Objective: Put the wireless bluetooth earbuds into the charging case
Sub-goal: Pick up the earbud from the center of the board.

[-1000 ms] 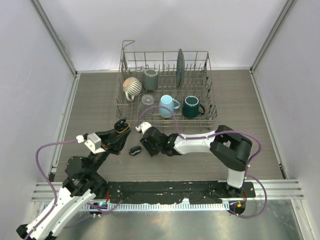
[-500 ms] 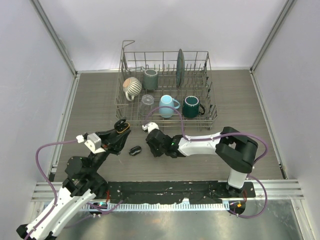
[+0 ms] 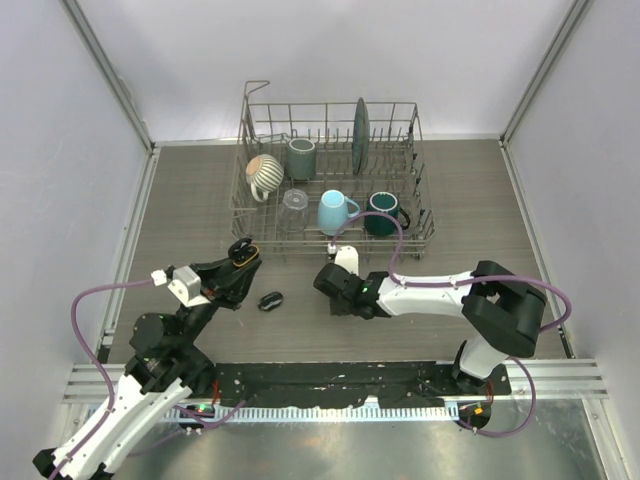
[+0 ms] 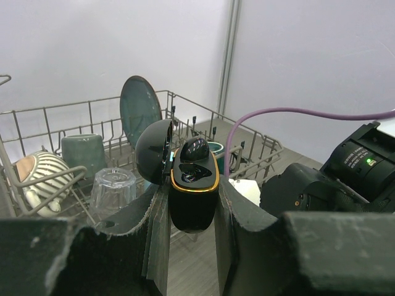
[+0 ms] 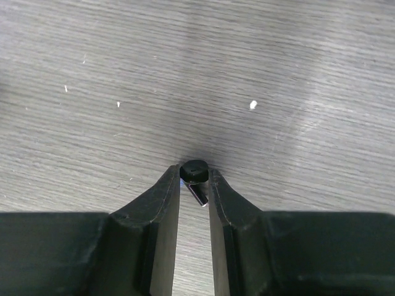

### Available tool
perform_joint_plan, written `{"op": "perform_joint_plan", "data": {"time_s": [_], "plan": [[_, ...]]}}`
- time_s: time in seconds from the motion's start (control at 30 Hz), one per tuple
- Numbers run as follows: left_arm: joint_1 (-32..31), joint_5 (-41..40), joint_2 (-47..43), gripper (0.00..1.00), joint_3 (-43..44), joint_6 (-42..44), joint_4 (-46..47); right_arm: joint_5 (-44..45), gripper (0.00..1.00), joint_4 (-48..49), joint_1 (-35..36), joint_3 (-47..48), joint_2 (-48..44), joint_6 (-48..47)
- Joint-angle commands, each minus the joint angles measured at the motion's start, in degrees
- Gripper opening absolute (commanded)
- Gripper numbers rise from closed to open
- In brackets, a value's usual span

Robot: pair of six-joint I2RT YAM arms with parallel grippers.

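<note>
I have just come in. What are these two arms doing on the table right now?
The left gripper holds the open charging case upright, jaws shut on its body; one black bud seems to sit inside. The right gripper, low over the table, pinches a tiny black earbud, apart from the case, so it is not yet inserted. Another small black piece lies on the table between them.

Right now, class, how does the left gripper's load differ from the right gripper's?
The left gripper clamps the bulky charging case, lid open; the right gripper pinches a tiny earbud. The case props the left jaws only slightly open; the earbud leaves the right jaws nearly closed. Both are black.
</note>
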Motion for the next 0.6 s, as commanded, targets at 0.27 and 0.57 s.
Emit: {"op": "perform_joint_plan", "data": {"time_s": [0.27,0.57], "plan": [[0.24,-0.55,0.92,0.00,0.30,-0.60,4.12,3.57,0.39,-1.42,-0.49,1.63,-0.68,3.05],[0.15,-0.55,1.27,0.00,0.21,-0.69,4.47,0.60,0.40,1.21,-0.67,3.30,0.28,-7.16]]}}
